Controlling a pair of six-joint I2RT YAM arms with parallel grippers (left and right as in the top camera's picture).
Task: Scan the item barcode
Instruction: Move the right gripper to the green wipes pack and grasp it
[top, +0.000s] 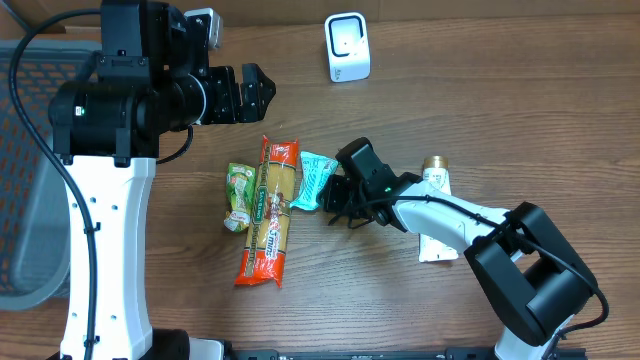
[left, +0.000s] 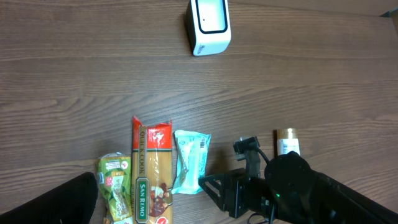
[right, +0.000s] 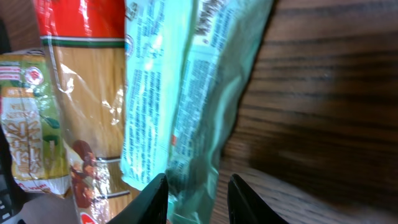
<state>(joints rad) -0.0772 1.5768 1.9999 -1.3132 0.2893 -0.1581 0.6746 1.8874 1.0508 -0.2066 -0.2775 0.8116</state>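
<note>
In the middle of the table, the mint-green packet (top: 313, 180) lies just beside the long pasta bag (top: 272, 215). My right claw (top: 338, 197) sits at the packet's 4 o'clock corner, narrow, with one finger on each side of the packet's edge, but I cannot tell if it is pinching it. The white scanner (top: 347, 47) stands well apart at 12 o'clock, and my left claw (top: 245, 92) hangs wide with nothing in it at 10 o'clock.

Pasta packet (top: 268, 212) lies just beside green pouch (top: 238, 197).
</note>
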